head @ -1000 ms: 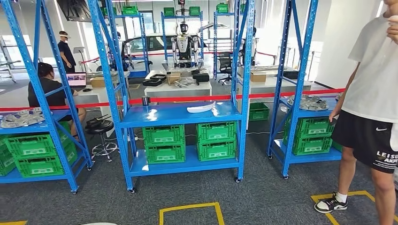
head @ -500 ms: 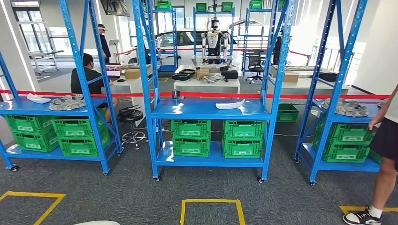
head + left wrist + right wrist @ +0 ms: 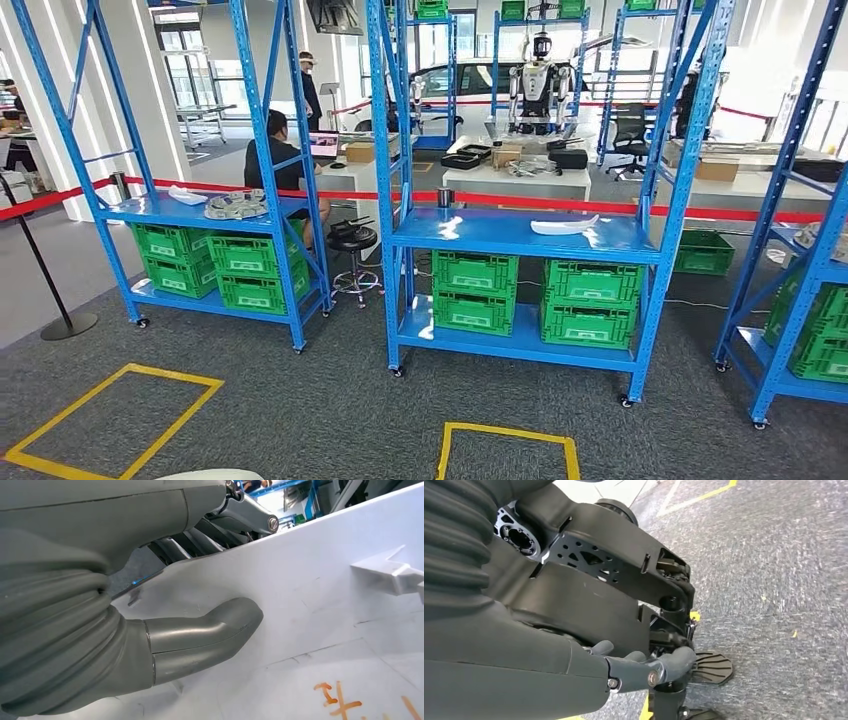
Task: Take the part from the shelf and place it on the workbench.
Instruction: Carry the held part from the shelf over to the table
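Ahead, blue shelf (image 3: 520,236) racks on grey carpet, green crates (image 3: 534,296) stacked on the lower levels, yellow floor squares (image 3: 508,446) in front. On the middle shelf's upper level, near its right edge, a white curved piece (image 3: 565,226). Closer in, a large white part (image 3: 320,610) gripped by the left hand (image 3: 165,605): thumb pressed flat on its face, dark fingers hooked over its edge. Hanging low over the carpet, the right hand (image 3: 644,667), fingers curled in, holding nothing.
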{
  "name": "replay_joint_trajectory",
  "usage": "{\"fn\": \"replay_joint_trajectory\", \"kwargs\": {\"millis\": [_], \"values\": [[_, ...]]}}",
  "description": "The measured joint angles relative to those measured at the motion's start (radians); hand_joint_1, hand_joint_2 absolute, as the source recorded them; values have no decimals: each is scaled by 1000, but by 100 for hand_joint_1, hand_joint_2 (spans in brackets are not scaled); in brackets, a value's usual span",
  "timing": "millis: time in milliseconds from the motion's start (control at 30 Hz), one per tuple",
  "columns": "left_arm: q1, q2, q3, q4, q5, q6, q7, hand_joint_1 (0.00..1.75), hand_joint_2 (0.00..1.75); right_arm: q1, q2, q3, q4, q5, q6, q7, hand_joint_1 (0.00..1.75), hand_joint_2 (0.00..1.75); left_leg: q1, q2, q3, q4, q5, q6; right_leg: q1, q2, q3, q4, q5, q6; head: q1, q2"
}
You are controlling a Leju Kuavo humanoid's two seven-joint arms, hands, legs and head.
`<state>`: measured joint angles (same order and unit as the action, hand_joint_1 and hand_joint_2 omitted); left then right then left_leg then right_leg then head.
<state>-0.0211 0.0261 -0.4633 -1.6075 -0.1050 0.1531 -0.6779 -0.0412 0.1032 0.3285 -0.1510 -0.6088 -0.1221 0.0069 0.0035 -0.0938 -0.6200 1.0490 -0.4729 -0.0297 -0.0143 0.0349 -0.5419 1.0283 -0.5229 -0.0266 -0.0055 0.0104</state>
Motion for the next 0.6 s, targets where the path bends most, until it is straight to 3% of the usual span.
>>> {"fn": "replay_joint_trajectory", "kwargs": {"millis": [67, 133, 167, 200, 267, 333, 367, 433, 467, 500, 533, 600], "values": [[-6, 0, 0, 4, 3, -2, -2, 175, 175, 1, 0, 0, 0, -2, -1, -2, 0, 175, -1, 61, -43, 93, -50, -9, -2, -27, 2, -5, 4, -8, -4, 0], [-9, 0, -1, 7, 8, -4, -4, 175, 175, 5, 0, 0, 0, -3, -1, -3, 0, 175, 2, 85, -101, 217, -103, -18, -1, -58, 0, -5, 3, -10, -5, 0], [-9, 0, -1, 8, 12, -6, -4, 175, 175, 7, 0, 0, 0, -3, -1, -4, 0, 175, 4, 88, -114, 246, -107, -20, -1, -73, 0, -5, 2, -10, -5, 0], [-8, 0, -1, 9, 15, -8, -4, 175, 175, 7, 0, 0, 0, -4, -1, -4, 0, 175, 5, 90, -108, 239, -94, -21, -1, -87, 0, -4, 1, -10, -6, 0], [-8, 1, -1, 9, 19, -12, -4, 175, 175, 5, 1, 0, 0, -5, -2, -5, 0, 175, 5, 114, -43, 120, -32, -16, 0, -113, 4, -4, -1, -6, -6, 0], [-9, 0, -1, 8, 21, -14, -5, 175, 175, 4, 1, 0, 0, -7, -5, -6, 0, 175, -5, 158, 21, 2, 2, -3, 4, -134, 9, -4, -5, 2, -6, 0], [-9, 0, -1, 8, 22, -17, -4, 175, 175, 4, 2, 0, 0, -8, -6, -7, 0, 175, -10, 169, 33, -23, 4, 5, 6, -143, 10, -5, -6, 7, -5, 0], [-8, 0, -1, 6, 26, -24, -4, 175, 175, 3, 3, 0, 0, -10, -9, -9, 0, 175, -14, 153, 31, -30, 5, 19, 8, -165, 15, -8, -8, 18, -4, 0], [-6, 0, -1, 6, 28, -27, -4, 175, 175, 2, 4, 0, 0, -10, -10, -11, 0, 175, -12, 140, 31, -34, 8, 25, 6, -167, 17, -6, -11, 24, -4, 0], [-6, 0, -1, 4, 29, -29, -4, 175, 175, 1, 5, 0, 0, -11, -10, -13, 0, 175, -10, 128, 32, -39, 12, 31, 5, -154, 14, 6, -22, 29, -3, 0], [-6, -1, 0, 3, 30, -30, -3, 175, 175, 0, 5, 0, 0, -11, -10, -15, 0, 175, -6, 116, 34, -43, 17, 38, 3, -128, 2, 37, -42, 34, -2, 0], [-7, -2, 0, 2, 31, -31, -2, 175, 175, 3, 5, 0, 0, -12, -10, -17, 0, 175, -4, 91, 31, -46, 22, 46, 1, -64, -59, 163, -105, 38, 1, 0]]}}
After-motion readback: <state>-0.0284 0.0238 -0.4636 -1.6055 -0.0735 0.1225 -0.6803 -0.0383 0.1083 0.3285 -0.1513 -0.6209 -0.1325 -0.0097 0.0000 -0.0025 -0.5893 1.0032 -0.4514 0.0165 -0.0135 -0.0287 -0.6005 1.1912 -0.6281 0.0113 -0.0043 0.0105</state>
